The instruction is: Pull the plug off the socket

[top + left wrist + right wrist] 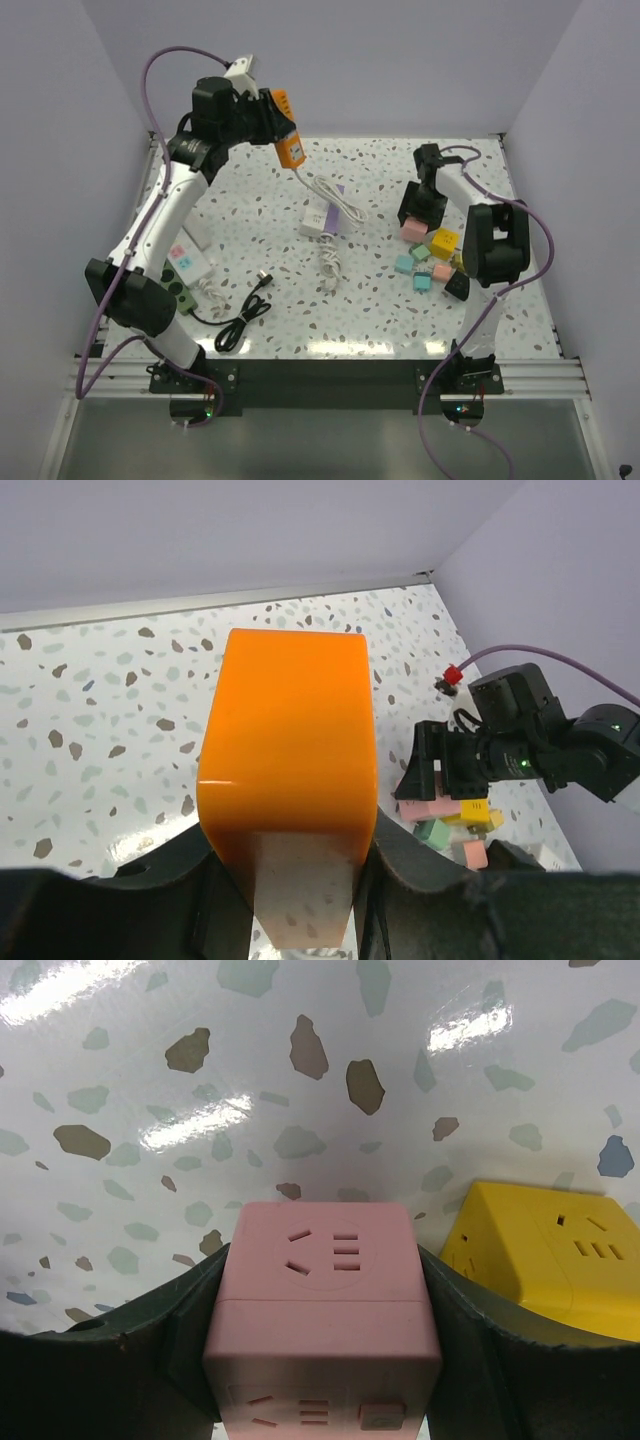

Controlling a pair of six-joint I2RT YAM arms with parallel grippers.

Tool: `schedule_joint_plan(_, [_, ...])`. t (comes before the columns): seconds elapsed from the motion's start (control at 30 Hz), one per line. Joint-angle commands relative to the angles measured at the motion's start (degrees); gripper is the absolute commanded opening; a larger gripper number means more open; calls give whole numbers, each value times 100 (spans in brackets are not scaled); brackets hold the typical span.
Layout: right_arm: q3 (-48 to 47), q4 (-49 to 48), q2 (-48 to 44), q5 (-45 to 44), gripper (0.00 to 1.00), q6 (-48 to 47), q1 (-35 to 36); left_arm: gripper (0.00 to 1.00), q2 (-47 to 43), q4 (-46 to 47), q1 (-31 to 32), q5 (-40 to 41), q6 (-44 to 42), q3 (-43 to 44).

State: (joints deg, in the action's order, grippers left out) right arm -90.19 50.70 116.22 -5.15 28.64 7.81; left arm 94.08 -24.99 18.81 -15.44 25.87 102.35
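My left gripper (275, 125) is shut on an orange socket block (288, 140) and holds it high above the back of the table. In the left wrist view the block (288, 750) fills the space between the jaws (290, 880). A white cord (335, 198) hangs from the block's lower end down to a white adapter (321, 220) on the table. My right gripper (420, 212) is low at the right, shut on a pink socket cube (325, 1290) that rests on the table (413, 230). No plug shows in the pink cube's visible sockets.
A yellow cube (545, 1250) lies right beside the pink one (444, 242), with several green, pink and black cubes (430, 272) nearby. A white power strip (188, 260) and a black cable with plug (245, 312) lie at the front left. Walls enclose the table.
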Motion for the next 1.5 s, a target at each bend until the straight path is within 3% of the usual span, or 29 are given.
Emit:
schedule_joint_plan(0.0, [89,-86,-328,23,14,-60,-8,0,75,-15,-53,-363,-56,-247])
schedule_joint_plan(0.17, [186,-121,-434,-4,13,-78,-8,0,-503,1197,-61,-1004,540,-1347])
schedule_joint_plan(0.23, [195,-121,-434,-4,13,-122,1,0,-776,1321,-79,-621,586,-1542])
schedule_joint_plan(0.4, [204,-95,-417,-21,11,-149,-8,0,-1041,788,-377,750,481,-1095])
schedule_joint_plan(0.53, [20,106,-110,-170,11,-122,1,0,-578,-161,-939,1280,192,-243])
schedule_joint_plan(0.6, [-51,186,22,-241,18,-70,-8,0,-339,-819,-1211,1490,103,337])
schedule_joint_plan(0.63, [-112,256,101,-293,31,-52,-17,0,-190,-980,-1291,1526,16,487])
schedule_joint_plan(0.73, [-121,318,137,-487,57,132,-78,0,-49,-1271,-1642,1930,-186,708])
schedule_joint_plan(0.77, [-121,335,120,-531,72,168,-104,0,-13,-1323,-1713,2088,-266,760])
schedule_joint_plan(0.9, [-235,379,59,-505,97,221,-166,0,224,-1368,-2222,2686,-547,743])
schedule_joint_plan(1.1, [-604,546,5,-268,98,107,-166,0,1066,-1419,-2575,2826,-741,988])
schedule_joint_plan(1.23, [-815,696,102,-425,98,45,-175,0,2093,-1728,-2689,3038,-654,1384])
schedule_joint_plan(1.4, [-790,740,76,-637,98,132,-193,15,2816,-1956,-2891,3205,-539,1446])
schedule_joint_plan(1.47, [-789,749,93,-637,98,176,-227,29,3089,-2027,-2926,3328,-495,1437])
